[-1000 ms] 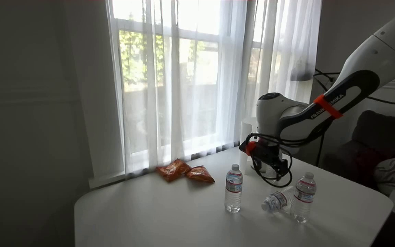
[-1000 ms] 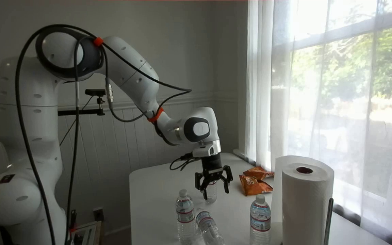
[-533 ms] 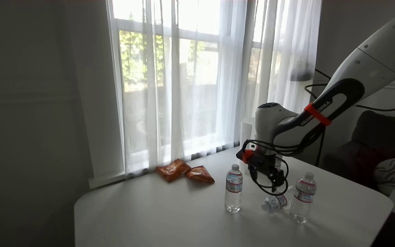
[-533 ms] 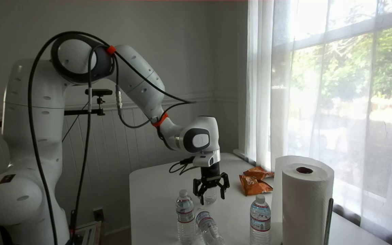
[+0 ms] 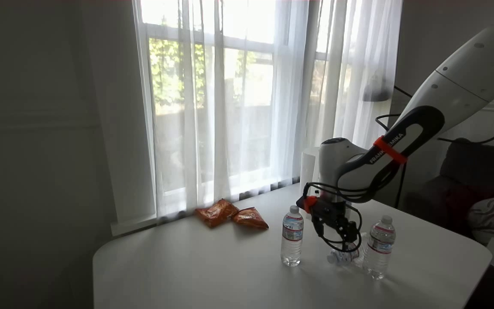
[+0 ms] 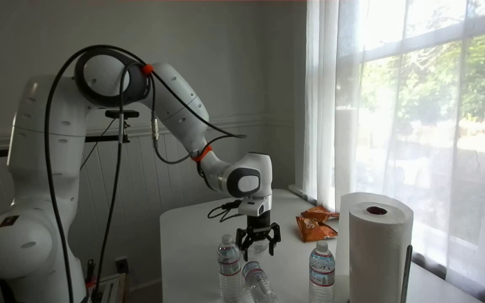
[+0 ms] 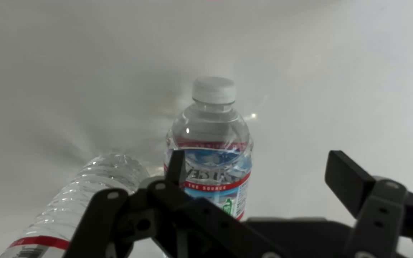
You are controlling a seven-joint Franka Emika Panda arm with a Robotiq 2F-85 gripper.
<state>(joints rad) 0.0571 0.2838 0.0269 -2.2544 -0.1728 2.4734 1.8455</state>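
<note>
My gripper (image 6: 259, 255) is open and empty, low over a clear water bottle lying on its side (image 6: 256, 277). In the wrist view the lying bottle (image 7: 213, 122) shows its ribbed side at the lower left; one finger (image 7: 176, 166) overlaps it. I see no contact. An upright bottle (image 6: 229, 267) stands close beside; the wrist view shows its white cap and label from above. In an exterior view the gripper (image 5: 347, 241) partly hides the lying bottle (image 5: 337, 257), and the upright bottle (image 5: 378, 251) stands beside it.
Another upright bottle (image 6: 321, 275) stands by a paper towel roll (image 6: 377, 252). A further upright bottle (image 5: 292, 240) is mostly hidden behind the gripper in an exterior view. Orange snack bags (image 6: 316, 229) lie by the window on the white table (image 5: 187, 270).
My gripper has come down toward the lying bottle, with a slight sideways shift. It has stayed open. The bottles and bags have not moved.
</note>
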